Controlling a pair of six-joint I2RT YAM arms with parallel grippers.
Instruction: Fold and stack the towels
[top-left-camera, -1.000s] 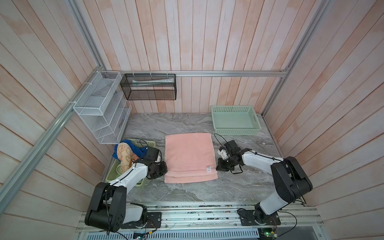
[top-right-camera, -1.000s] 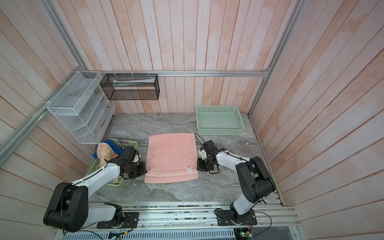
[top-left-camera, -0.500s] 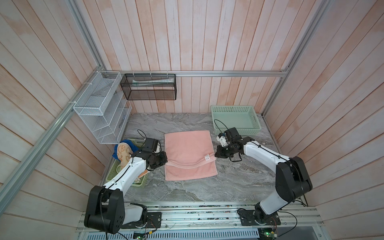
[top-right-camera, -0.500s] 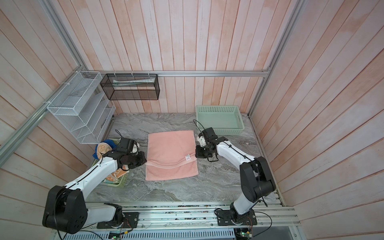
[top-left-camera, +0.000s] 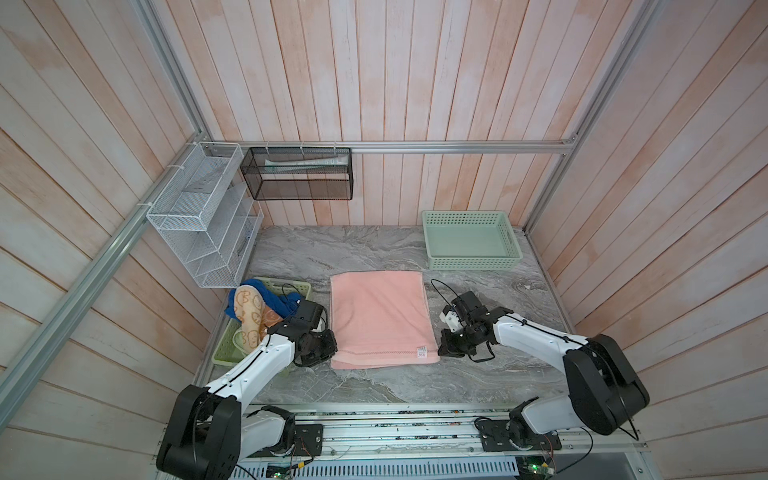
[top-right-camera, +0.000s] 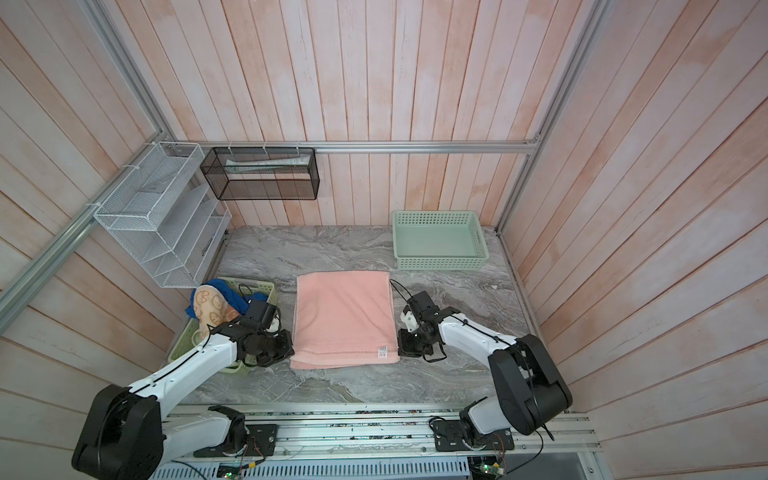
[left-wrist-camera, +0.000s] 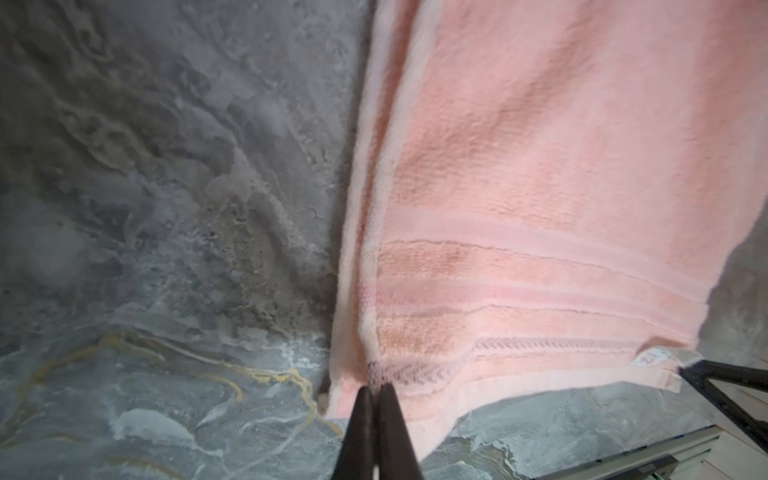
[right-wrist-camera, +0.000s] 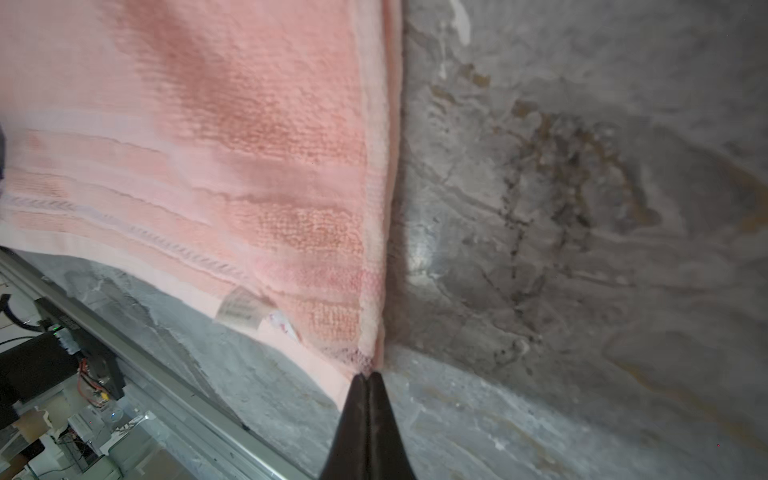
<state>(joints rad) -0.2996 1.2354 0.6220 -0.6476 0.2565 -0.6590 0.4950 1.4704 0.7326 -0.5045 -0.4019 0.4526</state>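
Note:
A pink towel (top-left-camera: 381, 318) (top-right-camera: 344, 318) lies folded in two layers in the middle of the marble table (top-left-camera: 374, 249). My left gripper (top-left-camera: 330, 353) (left-wrist-camera: 376, 388) is shut on the top layer's near left corner. My right gripper (top-left-camera: 441, 349) (right-wrist-camera: 368, 376) is shut on the near right corner, beside the white tag (right-wrist-camera: 245, 309). Both corners sit low over the table, a little short of the lower layer's near edge. A blue towel (top-left-camera: 274, 299) and an orange patterned towel (top-left-camera: 247, 313) are heaped in the left basket.
The heaped pale green basket (top-left-camera: 226, 353) stands at the table's left edge, close behind my left arm. A second pale green basket (top-left-camera: 471, 241) stands at the back right. White wire shelves (top-left-camera: 199, 224) and a black mesh box (top-left-camera: 297, 174) hang on the walls.
Half a second ago both grippers held the top layer's corners farther back. They have since drawn them toward the front edge, so the top layer now nearly covers the lower one.

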